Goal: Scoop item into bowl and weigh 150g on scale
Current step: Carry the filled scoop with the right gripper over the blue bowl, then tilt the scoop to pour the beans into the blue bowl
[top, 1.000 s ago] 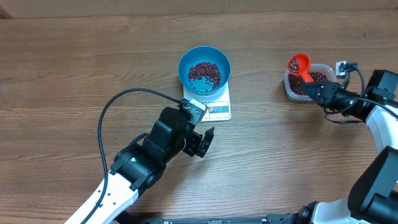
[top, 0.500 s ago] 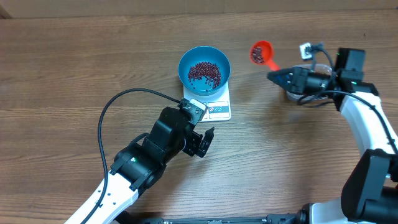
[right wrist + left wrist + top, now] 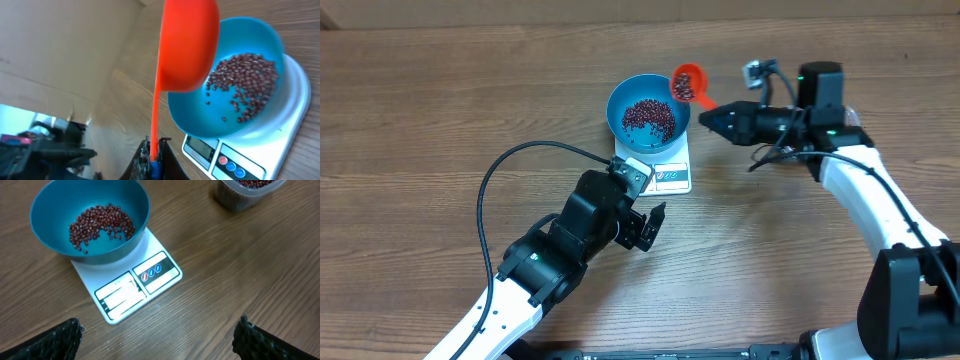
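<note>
The blue bowl (image 3: 648, 110) stands on the white scale (image 3: 667, 177) and holds a loose heap of dark red beans (image 3: 650, 120). My right gripper (image 3: 713, 118) is shut on the thin handle of an orange scoop (image 3: 684, 83). The scoop carries beans and hangs over the bowl's right rim. From the right wrist the scoop (image 3: 187, 45) shows from below, above the bowl (image 3: 212, 120) and the scale (image 3: 295, 150). My left gripper (image 3: 645, 228) is open over bare table just in front of the scale (image 3: 135, 287), its fingers (image 3: 55, 340) wide apart with nothing between them.
A clear plastic tub (image 3: 250, 190) with more beans stands to the right of the scale; in the overhead view the right arm covers it. The left arm's black cable (image 3: 510, 170) loops over the table on the left.
The right arm has lifted the scoop with beans out of the tub and carried it left to the bowl's rim. The left arm has not moved.
</note>
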Motion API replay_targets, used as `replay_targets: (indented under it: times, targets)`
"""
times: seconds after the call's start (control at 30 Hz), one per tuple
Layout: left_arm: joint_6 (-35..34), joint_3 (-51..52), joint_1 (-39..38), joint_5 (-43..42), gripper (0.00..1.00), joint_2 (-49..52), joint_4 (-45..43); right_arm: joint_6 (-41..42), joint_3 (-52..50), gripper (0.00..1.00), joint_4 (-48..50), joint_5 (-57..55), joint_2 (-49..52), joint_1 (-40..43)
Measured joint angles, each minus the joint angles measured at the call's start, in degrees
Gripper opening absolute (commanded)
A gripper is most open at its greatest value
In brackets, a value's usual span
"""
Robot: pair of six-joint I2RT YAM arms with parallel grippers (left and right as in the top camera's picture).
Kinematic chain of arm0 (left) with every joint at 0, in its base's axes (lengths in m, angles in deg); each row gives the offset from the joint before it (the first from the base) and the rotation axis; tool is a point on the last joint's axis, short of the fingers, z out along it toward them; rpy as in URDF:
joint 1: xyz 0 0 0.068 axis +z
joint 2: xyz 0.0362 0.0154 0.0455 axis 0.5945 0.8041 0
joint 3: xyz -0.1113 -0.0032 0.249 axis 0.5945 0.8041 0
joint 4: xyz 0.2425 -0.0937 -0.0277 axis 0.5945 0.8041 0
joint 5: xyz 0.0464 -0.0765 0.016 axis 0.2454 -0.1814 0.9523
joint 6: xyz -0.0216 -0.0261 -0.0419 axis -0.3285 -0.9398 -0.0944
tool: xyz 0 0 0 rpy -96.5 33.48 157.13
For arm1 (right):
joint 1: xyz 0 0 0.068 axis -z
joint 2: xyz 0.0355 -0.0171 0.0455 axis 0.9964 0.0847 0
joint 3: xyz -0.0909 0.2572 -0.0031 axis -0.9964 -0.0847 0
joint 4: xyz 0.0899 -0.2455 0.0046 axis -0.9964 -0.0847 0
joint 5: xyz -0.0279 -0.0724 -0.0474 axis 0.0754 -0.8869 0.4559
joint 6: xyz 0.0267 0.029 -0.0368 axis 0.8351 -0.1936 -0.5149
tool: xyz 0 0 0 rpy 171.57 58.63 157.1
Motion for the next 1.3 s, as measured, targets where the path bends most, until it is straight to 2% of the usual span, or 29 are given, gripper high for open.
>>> replay_targets:
  times: [0.3,0.77,1.1,1.3]
  targets:
    - [0.0,0.0,0.0,0.0,0.99,0.0,0.0,-6.1,0.0,0.04,-0.9,-11.7,0.0,-6.4]
    - [0.0,0.0,0.0,0.0,0.99,0.0,-0.1,-27.4,0.0,0.04,-4.8,-30.4,0.0,-13.1]
    - [0.0,0.0,0.0,0.0,1.0,0.0,-0.3,-44.2,0.0,0.04,-4.9,-35.1,0.0,-15.8]
    - [0.0,0.0,0.0,0.0,1.0,0.0,-0.3,-50.1,0.0,0.04,-4.8,-37.2,0.0,-16.0]
